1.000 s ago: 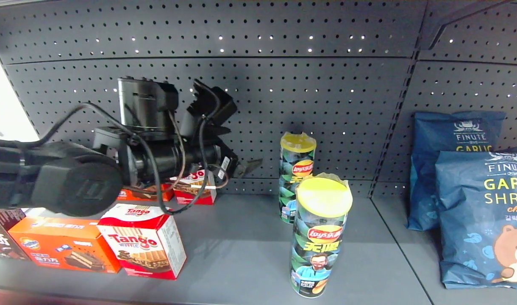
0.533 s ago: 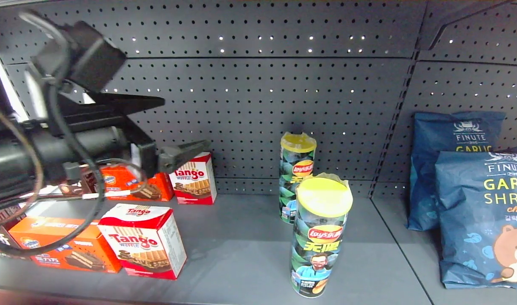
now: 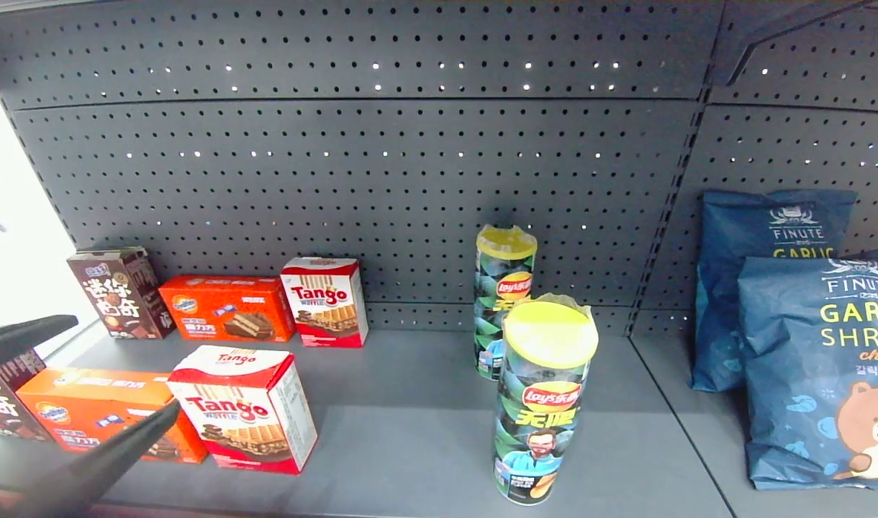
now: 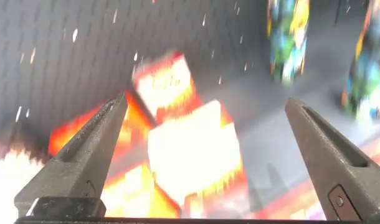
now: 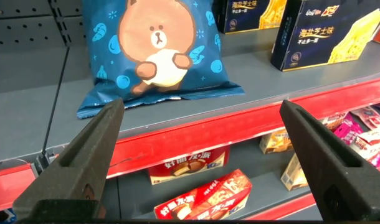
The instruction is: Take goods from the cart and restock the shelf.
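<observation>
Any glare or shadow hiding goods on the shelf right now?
Head view: strong glare at the left edge beside the brown box, pegboard holes glowing; left wrist view: red-and-white wafer box washed out white; right wrist view: evenly lit, bear-print bag plain.

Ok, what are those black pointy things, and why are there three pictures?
They are a robot's two hands, each with two fingers. One picture comes from a camera on its head: it sees the shelf with wafer boxes, two tall chip cans and blue snack bags. The other two come from cameras on its wrists, looking out between the fingers: the left hand faces the boxes, the right hand a bear bag. Both hands are open and hold nothing.
</observation>
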